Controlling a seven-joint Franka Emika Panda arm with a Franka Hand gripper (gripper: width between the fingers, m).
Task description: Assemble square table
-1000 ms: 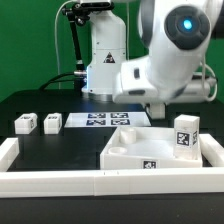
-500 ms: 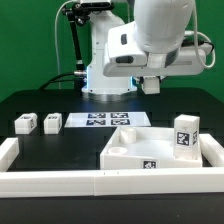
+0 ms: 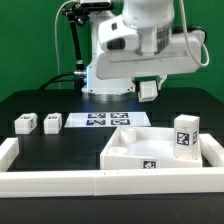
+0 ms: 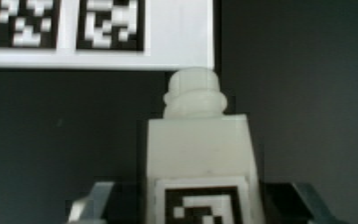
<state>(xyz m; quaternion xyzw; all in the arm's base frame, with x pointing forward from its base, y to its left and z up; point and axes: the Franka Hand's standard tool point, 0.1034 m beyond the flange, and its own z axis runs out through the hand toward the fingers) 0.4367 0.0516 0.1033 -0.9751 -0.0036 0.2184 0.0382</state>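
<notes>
Gripping leg [image 4: 197, 140] in part-closed gripper [image 4: 194, 205], high by marker board [image 3: 105, 121]. Carry across to slab [image 3: 120, 158] beside front wall [image 3: 60, 178]; align rounded tip with a corner before lowering slowly.

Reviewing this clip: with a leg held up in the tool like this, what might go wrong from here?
1. The tool seems to clamp the held leg only near its tagged end, high above the table. The leg may tilt or slip when pressed into the square tabletop.
2. The upright leg stands at the tabletop's corner on the exterior view's right. The arm could knock it on the way down.
</notes>
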